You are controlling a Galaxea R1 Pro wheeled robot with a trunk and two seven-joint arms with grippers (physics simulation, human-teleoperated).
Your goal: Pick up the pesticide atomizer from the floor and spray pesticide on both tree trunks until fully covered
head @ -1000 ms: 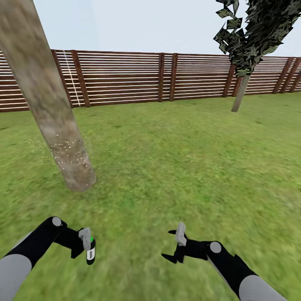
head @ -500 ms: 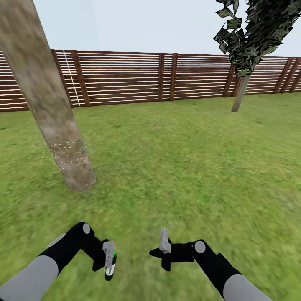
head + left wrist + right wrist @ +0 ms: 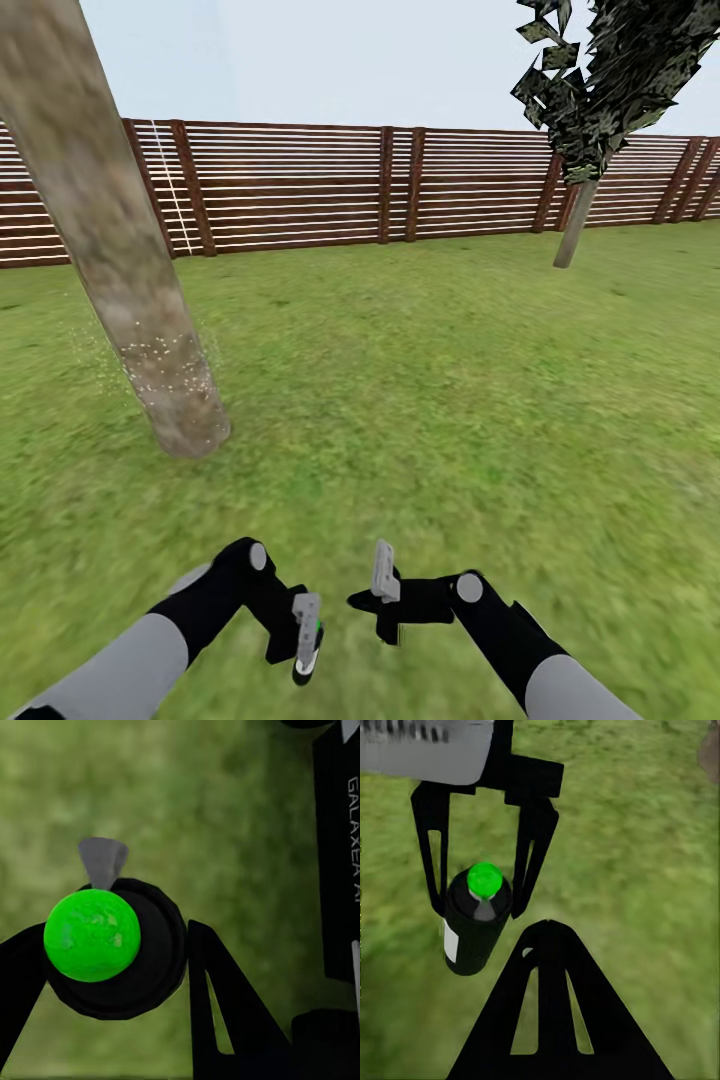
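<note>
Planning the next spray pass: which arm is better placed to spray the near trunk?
Left. Its claw is shut on the pesticide atomizer, and the near trunk stands on that side. The right claw holds nothing.

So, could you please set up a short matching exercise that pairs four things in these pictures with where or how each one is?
Things:
1. pesticide atomizer
2. near tree trunk
3. far tree
4. right gripper

Places or states:
a. stands by the fence, at the view's right
b. held in the left gripper, green cap showing
c. holds nothing, beside the left gripper
d. flecked with pale specks low down, at the view's left

Pairs: 1-b, 2-d, 3-a, 4-c
</note>
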